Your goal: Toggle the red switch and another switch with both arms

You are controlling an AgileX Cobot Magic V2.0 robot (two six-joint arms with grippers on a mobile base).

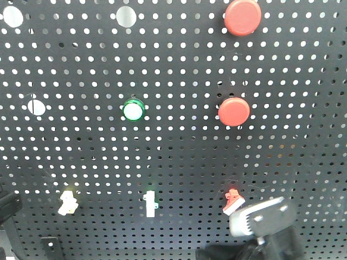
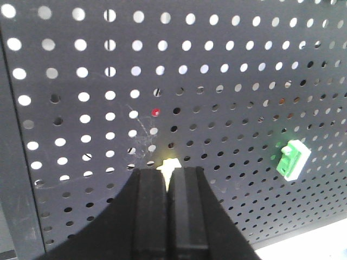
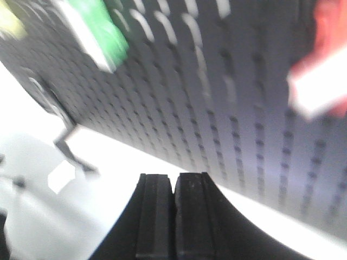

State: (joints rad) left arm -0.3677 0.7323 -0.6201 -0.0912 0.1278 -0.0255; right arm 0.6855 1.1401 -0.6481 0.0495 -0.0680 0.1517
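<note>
The red switch (image 1: 232, 199) is a small lever with a whitish tip, low on the right of the black pegboard (image 1: 179, 157). It shows blurred at the upper right of the right wrist view (image 3: 320, 76). My right arm's grey part (image 1: 260, 218) hangs just below and right of it. The right gripper (image 3: 173, 176) is shut and empty, below the board's edge. The cream switch (image 1: 68, 201) sits low on the left. In the left wrist view the left gripper (image 2: 169, 171) is shut, with the cream switch (image 2: 169, 163) peeking just past its tips; contact cannot be told.
Two large round red push buttons (image 1: 242, 16) (image 1: 233, 111) and a green round button (image 1: 133, 110) sit higher on the board. A slim white toggle (image 1: 150, 204), lit green in the wrist views (image 2: 293, 160), stands between the two switches. The board's bottom edge lies close below.
</note>
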